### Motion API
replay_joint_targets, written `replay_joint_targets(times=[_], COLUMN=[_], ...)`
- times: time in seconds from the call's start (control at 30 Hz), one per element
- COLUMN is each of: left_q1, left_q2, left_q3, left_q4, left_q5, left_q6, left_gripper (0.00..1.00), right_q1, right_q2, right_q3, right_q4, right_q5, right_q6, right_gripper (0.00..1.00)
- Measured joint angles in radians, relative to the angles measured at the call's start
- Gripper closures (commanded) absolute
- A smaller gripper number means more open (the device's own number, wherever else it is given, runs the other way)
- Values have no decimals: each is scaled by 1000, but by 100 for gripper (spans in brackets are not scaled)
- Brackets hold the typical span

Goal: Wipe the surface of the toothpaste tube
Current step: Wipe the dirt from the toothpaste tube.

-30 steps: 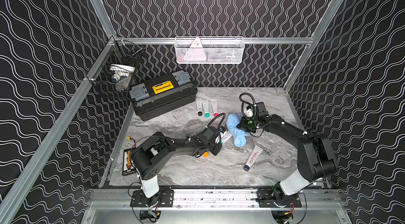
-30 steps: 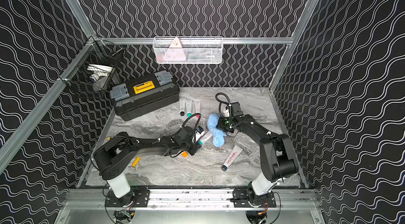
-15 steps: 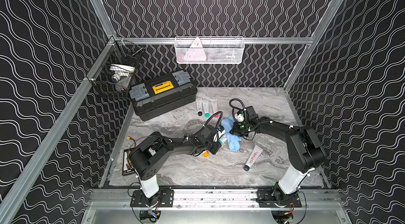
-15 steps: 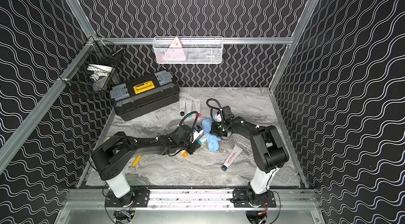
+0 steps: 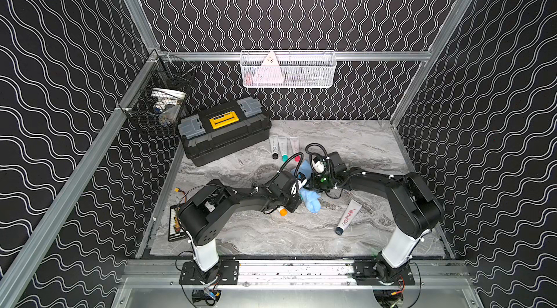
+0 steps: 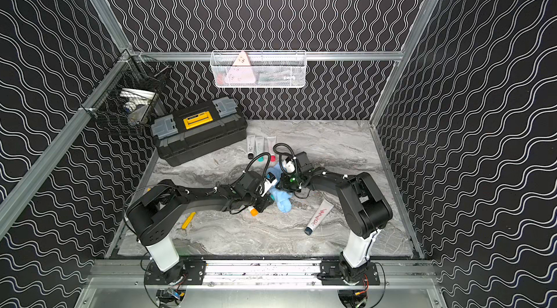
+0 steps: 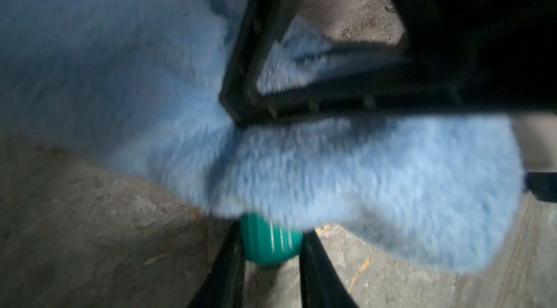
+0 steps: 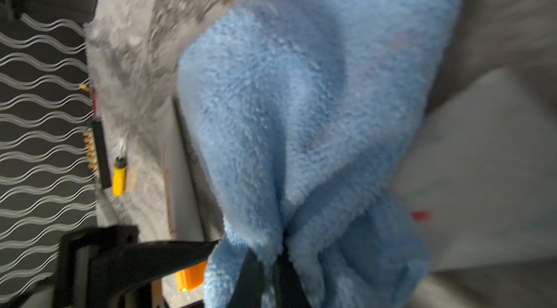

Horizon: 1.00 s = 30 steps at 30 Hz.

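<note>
Two top views: cloth (image 5: 310,201) bunched mid-table (image 5: 271,237), where left arm (image 5: 241,198) and right arm (image 5: 370,181) meet. Left wrist: left fingers (image 7: 226,276) clenched on the tube's (image 7: 268,246) teal cap, cloth draped over the rest. Right wrist: right fingers (image 8: 250,276) pinching the cloth.

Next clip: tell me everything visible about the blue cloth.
The blue cloth is light blue and fluffy, like microfibre. It lies crumpled on the marbled tabletop between the two arms. The right gripper is shut on a bunched fold of it. In the left wrist view it drapes over a teal-capped toothpaste tube pinched by the left gripper.
</note>
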<state>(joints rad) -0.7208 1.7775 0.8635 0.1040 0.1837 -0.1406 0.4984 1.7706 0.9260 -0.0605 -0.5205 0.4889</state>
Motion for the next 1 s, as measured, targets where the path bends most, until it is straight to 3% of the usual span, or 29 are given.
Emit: replay_joint_targets(times=[0.6,1.0], left_q1=[6,8], left_q2=[-3,-11], left_q3=[-6,-12], left_q4=[17,32], left_q5=[7,11], left_q6=[-1,0], left_gripper=[76,77], right_q1=[30,-144], right_q2=[-8,5], right_q3=[11,-30], right_q4=[-17,9], right_q5=[18,25], right_q6=[-31,-37], right_gripper=[100,100])
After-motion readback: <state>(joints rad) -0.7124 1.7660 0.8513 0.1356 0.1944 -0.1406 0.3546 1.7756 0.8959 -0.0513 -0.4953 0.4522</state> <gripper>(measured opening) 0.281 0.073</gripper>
